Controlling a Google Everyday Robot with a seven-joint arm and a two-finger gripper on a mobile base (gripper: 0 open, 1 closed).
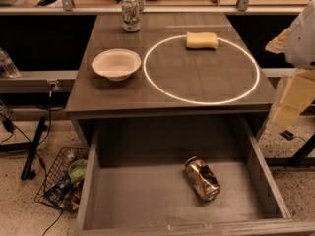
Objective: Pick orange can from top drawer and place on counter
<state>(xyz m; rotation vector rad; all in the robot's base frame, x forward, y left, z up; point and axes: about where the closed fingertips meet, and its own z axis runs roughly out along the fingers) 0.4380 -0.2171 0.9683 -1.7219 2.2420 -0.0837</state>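
The orange can (pixel 202 178) lies on its side on the bare bottom of the open top drawer (pixel 133 195), right of the drawer's middle, with its silver top toward the front right. The counter (pixel 197 77), marked with a thin white circle, is above and behind the drawer. My gripper (pixel 293 98) hangs at the right edge of the view, beside the counter's right front corner. It is above and to the right of the drawer and well apart from the can.
On the counter stand a white bowl (pixel 116 63) at the left, a white-and-green can (pixel 131 14) at the back and a yellow sponge (pixel 202 40) inside the circle's far edge. A wire basket of rubbish (pixel 64 181) sits on the floor left of the drawer.
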